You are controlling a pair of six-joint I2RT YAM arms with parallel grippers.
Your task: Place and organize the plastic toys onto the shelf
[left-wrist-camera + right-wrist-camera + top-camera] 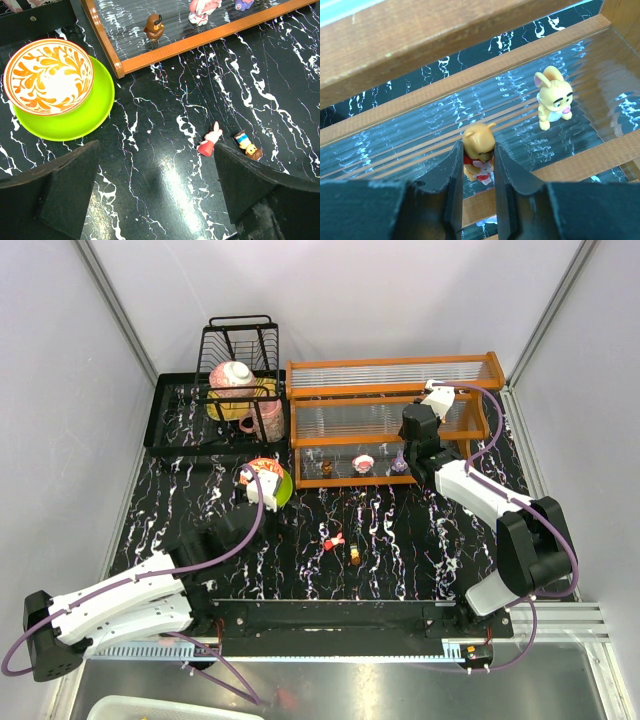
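My right gripper (pixel 476 160) is shut on a yellow bear toy (pixel 479 150) in a red shirt, held just above the shelf's clear ribbed middle panel (pixel 410 145). A yellow rabbit toy (pixel 552 100) stands on that panel to its right. In the top view the right gripper (pixel 415 435) is over the orange-framed shelf (pixel 390 368). Three toys stand on the lowest tier: brown (pixel 154 27), pink-white (pixel 202 10), purple (pixel 245 4). Two toys lie on the table: a red-pink one (pixel 210 141) and a blue-brown one (pixel 247 145). My left gripper (pixel 157 187) is open and empty above the table beside them.
A red patterned bowl (pixel 50 75) sits on a green plate (pixel 97 112) left of the shelf's corner. A black wire dish rack (pixel 240 350) with crockery stands on a black tray (pixel 170 425) at the back left. Grey walls close in the table.
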